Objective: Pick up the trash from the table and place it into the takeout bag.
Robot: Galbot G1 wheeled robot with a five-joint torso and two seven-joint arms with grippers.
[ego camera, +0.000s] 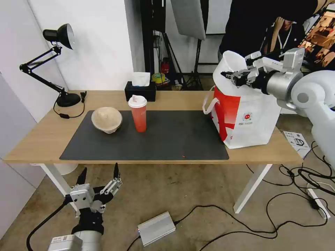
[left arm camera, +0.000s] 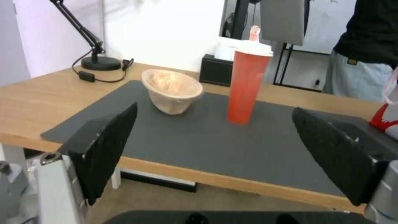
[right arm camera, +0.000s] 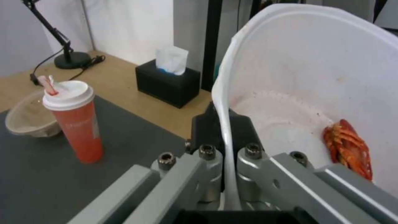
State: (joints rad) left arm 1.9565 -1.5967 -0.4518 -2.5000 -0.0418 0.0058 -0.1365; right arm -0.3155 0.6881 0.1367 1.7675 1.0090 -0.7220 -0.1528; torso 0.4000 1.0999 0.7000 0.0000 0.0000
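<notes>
1. Idle below the bench front edge: left pincer, fingers spread apart, empty
2. On the dark mat: beige paper-pulp bowl and red lidded cup, awaiting pickup
3. Above the takeout bag: right pincer clamped on white plastic bowl rim; judged next, lowering inside, then release
4. Round red bag logo unreadable

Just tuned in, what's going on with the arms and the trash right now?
The right tool grips the white plastic bowl by its rim, tilted above the takeout bag. The red cup and beige bowl sit on the table's mat. The left tool hangs open below the table's front edge.
</notes>
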